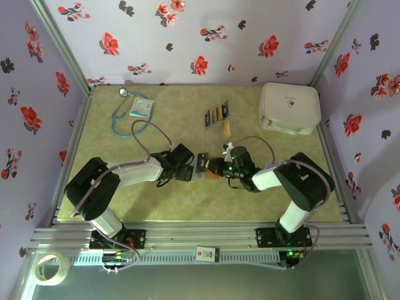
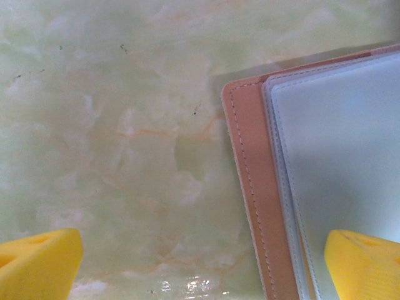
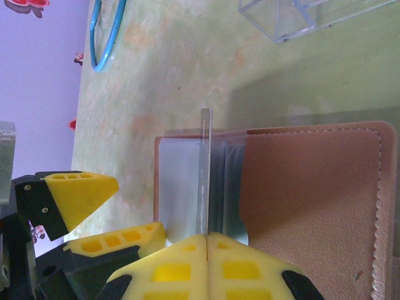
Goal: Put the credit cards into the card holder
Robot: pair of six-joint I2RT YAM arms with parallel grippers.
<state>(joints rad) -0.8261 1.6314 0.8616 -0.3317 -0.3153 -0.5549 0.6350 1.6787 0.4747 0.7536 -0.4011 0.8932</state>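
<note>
Pressed together at the bottom of the right wrist view, our right gripper point(image 3: 206, 240) pinches one credit card point(image 3: 205, 169) edge-on, its far end out past the edge of the open card holder point(image 3: 312, 200) at frame centre. We judge this card not yet inserted; the other cards point(image 1: 217, 114) lie higher up the table point(image 1: 125, 194). Our left gripper point(image 2: 201, 265), spread wide, straddles the holder's edge, and both arms reach inward, low.

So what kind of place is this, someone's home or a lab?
Probably a robot test booth, not a home: floral-print walls boxing in a green marbled table, and a left arm and right arm bolted to an aluminium rail.
</note>
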